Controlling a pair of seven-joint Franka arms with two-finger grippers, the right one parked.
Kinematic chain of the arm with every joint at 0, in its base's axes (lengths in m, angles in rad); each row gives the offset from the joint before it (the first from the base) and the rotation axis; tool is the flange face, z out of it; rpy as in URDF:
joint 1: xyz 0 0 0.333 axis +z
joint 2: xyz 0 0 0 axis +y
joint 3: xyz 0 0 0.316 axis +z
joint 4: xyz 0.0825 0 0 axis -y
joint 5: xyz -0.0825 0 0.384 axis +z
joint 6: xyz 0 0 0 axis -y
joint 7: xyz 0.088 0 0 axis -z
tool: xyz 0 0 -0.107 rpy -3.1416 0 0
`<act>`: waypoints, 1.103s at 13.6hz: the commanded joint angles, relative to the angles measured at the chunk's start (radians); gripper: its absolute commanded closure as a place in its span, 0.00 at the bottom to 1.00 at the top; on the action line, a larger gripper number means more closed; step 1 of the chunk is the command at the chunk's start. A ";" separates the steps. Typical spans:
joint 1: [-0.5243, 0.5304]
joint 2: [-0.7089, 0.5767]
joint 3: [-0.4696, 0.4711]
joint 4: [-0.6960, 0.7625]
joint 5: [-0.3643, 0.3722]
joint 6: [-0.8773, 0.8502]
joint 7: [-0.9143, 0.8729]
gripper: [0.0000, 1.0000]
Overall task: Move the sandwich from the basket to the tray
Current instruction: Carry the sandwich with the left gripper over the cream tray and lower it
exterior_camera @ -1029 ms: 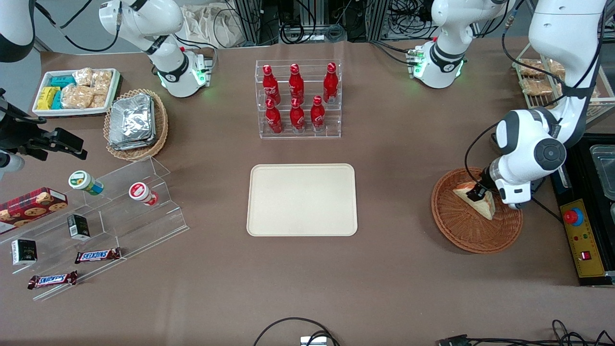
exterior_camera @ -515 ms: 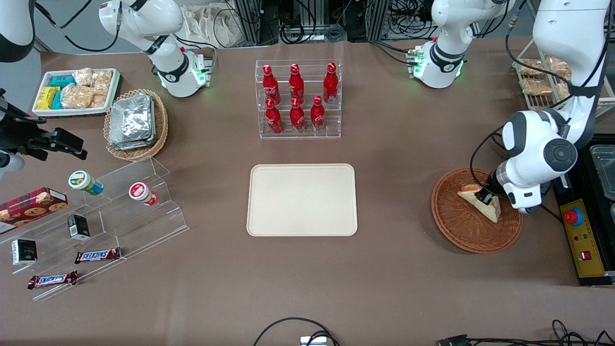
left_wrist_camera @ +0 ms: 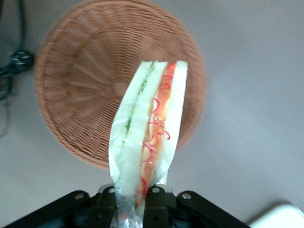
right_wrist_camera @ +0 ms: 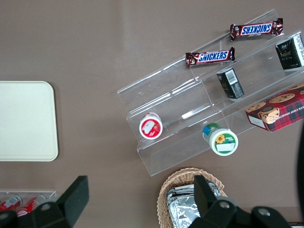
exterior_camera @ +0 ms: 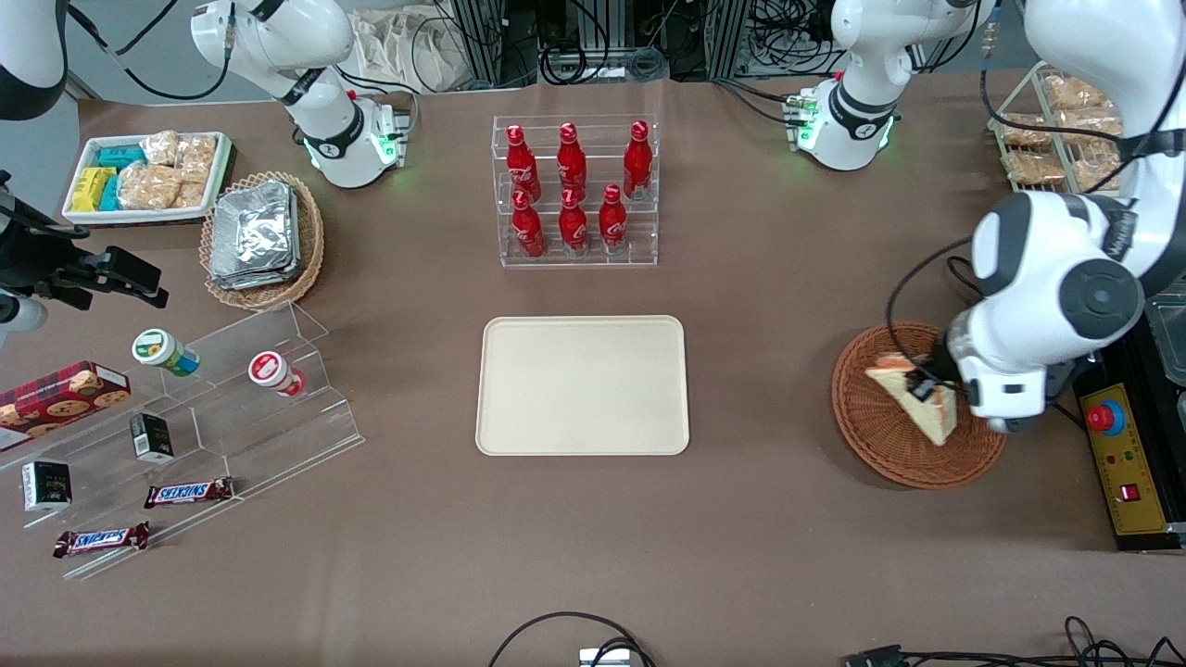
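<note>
While pinched by its wrapper between the fingers of the gripper (left_wrist_camera: 134, 199), sandwich (exterior_camera: 913, 396) hanging clear above the basket (exterior_camera: 880, 445), likely lifted to pass over the woven rim. Tray (exterior_camera: 583, 385) well apart toward the parked arm's end of the worktop, bare. Bottle rack (exterior_camera: 575, 191) farther from the front camera than the tray; nothing standing between.
</note>
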 commanded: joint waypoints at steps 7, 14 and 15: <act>-0.426 0.421 -0.017 0.423 0.095 -0.020 0.151 0.99; -0.532 0.523 -0.016 0.432 0.139 -0.017 0.104 0.75; -0.534 0.531 -0.016 0.431 0.140 -0.020 0.089 0.28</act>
